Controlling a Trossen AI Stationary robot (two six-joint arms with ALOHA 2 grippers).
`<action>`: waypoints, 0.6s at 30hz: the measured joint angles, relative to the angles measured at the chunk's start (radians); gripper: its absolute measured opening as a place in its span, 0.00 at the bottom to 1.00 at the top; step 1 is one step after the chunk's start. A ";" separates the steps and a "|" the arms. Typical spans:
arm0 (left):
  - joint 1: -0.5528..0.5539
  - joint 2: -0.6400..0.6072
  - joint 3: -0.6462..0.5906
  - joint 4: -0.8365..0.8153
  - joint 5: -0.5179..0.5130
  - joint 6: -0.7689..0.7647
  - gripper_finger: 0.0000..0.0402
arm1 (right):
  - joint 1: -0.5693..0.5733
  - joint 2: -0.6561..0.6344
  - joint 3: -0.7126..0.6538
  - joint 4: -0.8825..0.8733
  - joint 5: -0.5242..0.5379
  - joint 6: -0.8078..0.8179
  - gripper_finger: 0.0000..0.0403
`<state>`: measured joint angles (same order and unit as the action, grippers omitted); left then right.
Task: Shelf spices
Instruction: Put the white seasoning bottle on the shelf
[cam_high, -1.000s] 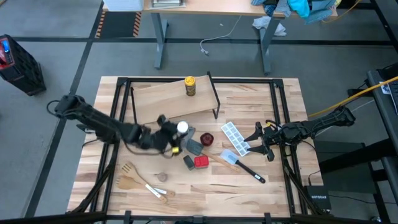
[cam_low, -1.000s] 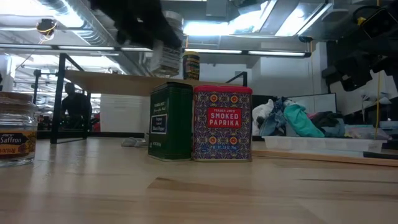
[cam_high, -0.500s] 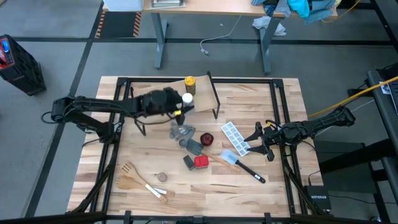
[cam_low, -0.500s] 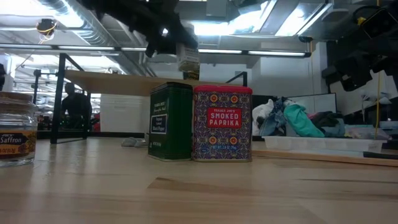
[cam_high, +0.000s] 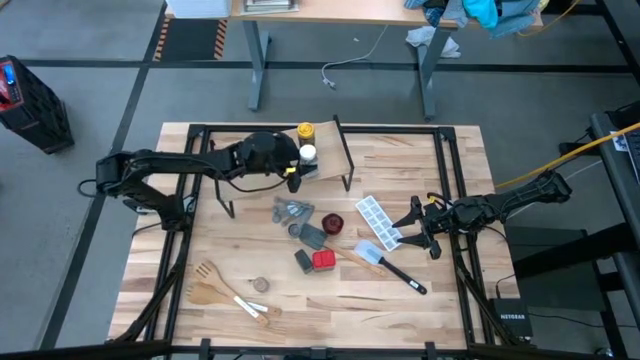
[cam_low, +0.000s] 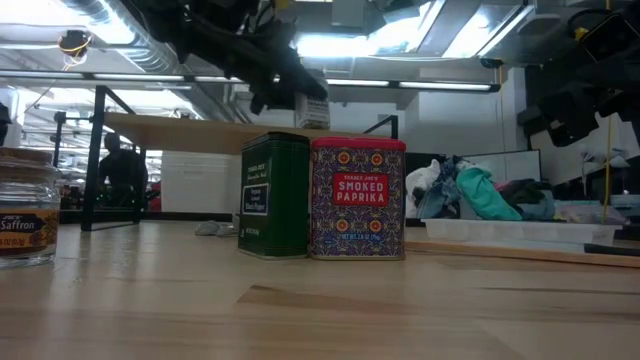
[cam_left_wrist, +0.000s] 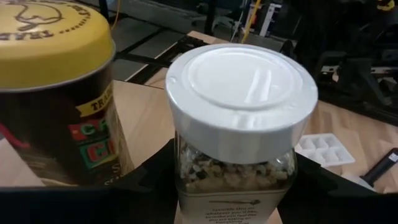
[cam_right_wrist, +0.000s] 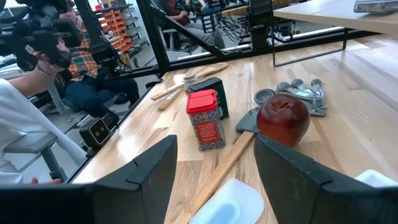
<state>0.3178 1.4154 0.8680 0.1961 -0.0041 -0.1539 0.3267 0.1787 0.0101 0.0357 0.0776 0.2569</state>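
The shelf (cam_high: 258, 160), a light-wood plank on black legs, stands at the table's far side. A yellow-capped jar (cam_high: 305, 131) stands on its right part. Right beside it is the white-capped jar (cam_left_wrist: 239, 93), with my left gripper (cam_high: 298, 162) shut on it over the plank. The red square tin (cam_high: 323, 260) and a dark square tin (cam_high: 304, 261) stand together mid-table. The tiny jar (cam_high: 259, 285) stands nearer the front. My right gripper (cam_high: 415, 226) rests open at the right, holding nothing. My left gripper pinches the white-capped jar by its glass body (cam_left_wrist: 189, 177) just under the cap, one finger (cam_left_wrist: 152, 180) on each side. The fingers come nearly level from the table's left. The jar stands upright; whether its base touches the plank I cannot tell.
Grey measuring spoons (cam_high: 290, 210), another dark tin (cam_high: 313, 236) and a dark-red apple (cam_high: 333, 222) lie mid-table. A white tray (cam_high: 378, 220) and a spatula (cam_high: 395, 265) lie near my right gripper. Wooden utensils (cam_high: 215, 285) lie at the front left.
My left gripper has swung from the middle of the table toward the far edge and somewhat right, turning as it went. It carried the white-capped jar upright up over the shelf, beside the yellow-capped jar. Its fingers have stayed shut on the jar.
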 joint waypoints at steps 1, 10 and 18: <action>0.001 0.000 0.000 0.001 0.001 0.000 0.47 | 0.000 0.000 0.000 0.000 0.000 0.000 0.55; 0.002 0.001 0.000 0.005 -0.001 -0.002 0.67 | 0.000 0.000 0.000 0.000 0.000 0.000 0.55; 0.002 0.002 0.000 0.031 -0.003 -0.002 0.76 | 0.000 0.000 0.000 0.000 0.000 0.000 0.55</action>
<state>0.3199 1.4174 0.8680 0.2267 -0.0067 -0.1562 0.3271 0.1787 0.0097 0.0353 0.0776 0.2569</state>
